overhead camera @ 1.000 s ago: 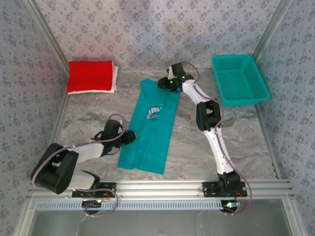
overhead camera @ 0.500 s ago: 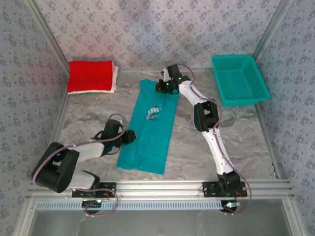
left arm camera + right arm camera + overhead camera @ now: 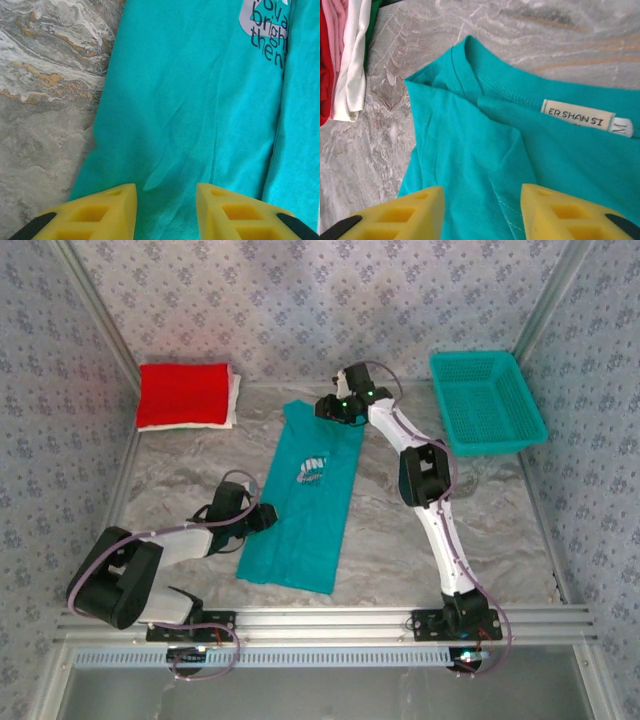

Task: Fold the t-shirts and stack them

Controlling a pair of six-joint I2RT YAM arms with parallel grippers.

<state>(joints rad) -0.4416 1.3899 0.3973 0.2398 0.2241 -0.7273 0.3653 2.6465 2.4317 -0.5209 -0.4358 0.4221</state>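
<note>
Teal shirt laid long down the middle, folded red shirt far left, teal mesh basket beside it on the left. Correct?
One slip: the teal plastic mesh basket sits in the far right corner, apart from the folded red cloth shirt, as the top external view shows. The long teal cloth shirt in the middle is right.

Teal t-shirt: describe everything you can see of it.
The teal t-shirt lies flat on the marble table, folded lengthwise into a long strip, collar at the far end, white print up. Soft creased cloth, white neck label showing. The open left gripper is over its left edge, the open right gripper over the collar.
</note>
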